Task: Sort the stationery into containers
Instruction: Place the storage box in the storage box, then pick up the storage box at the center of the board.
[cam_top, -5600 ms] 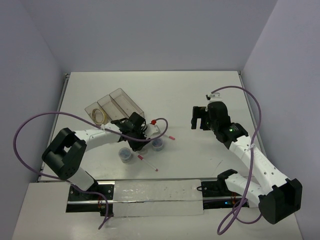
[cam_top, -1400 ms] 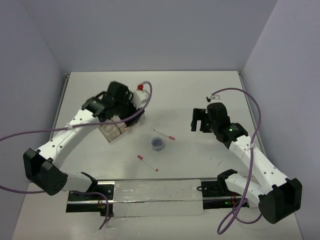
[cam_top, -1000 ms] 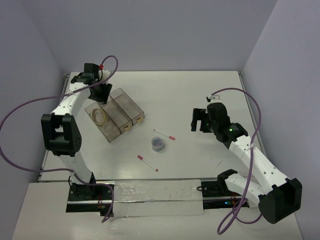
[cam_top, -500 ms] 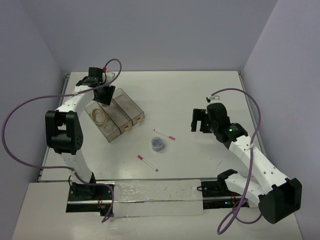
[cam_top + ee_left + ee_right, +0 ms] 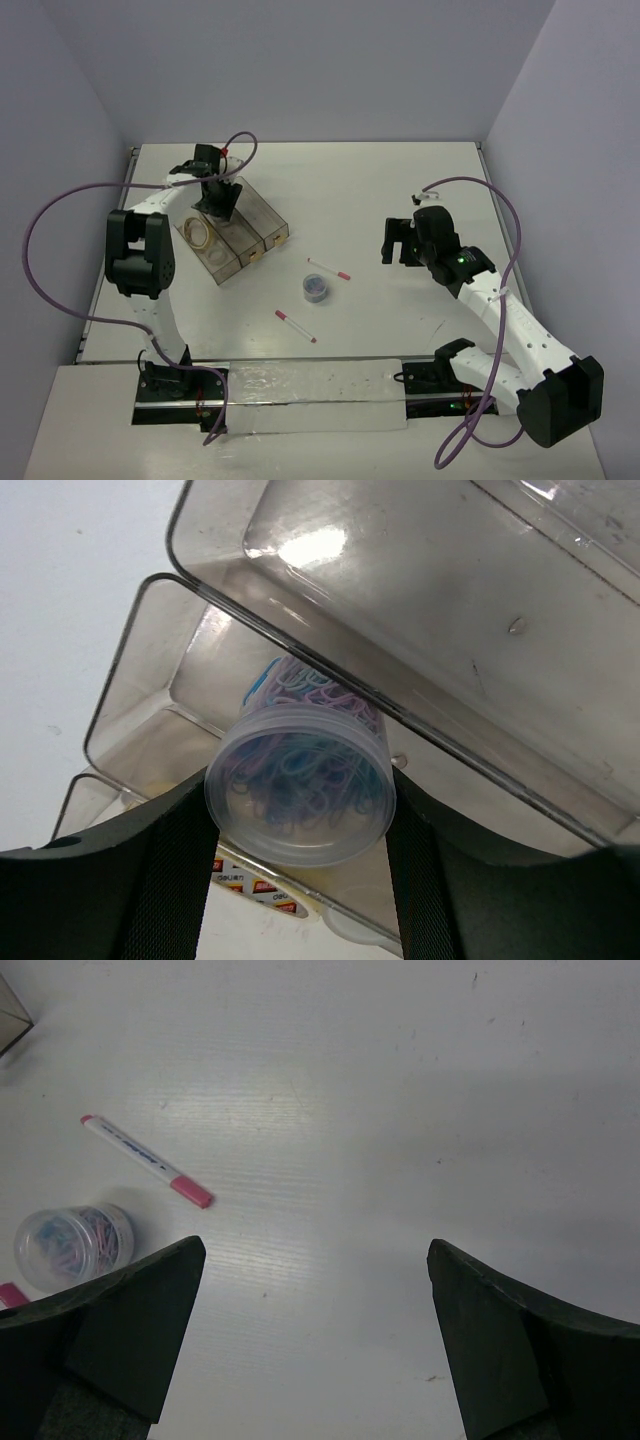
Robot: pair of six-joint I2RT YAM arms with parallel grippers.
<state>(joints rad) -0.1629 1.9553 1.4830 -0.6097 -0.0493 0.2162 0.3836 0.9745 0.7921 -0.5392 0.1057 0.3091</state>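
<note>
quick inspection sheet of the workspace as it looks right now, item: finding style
surface: white table, a few small specks
job's things: three joined bins far left, a tape ring in the leftmost; pen, second pen and loose tub lying mid-table
clutter: nothing seen
claws: left claw shut on a tub of clips above the bins; right claw open and empty above the table
cables: purple cable loops off the left arm, second cable off the right; neither lies on the items
surroundings: plain lilac walls; metal strip along the near edge
</note>
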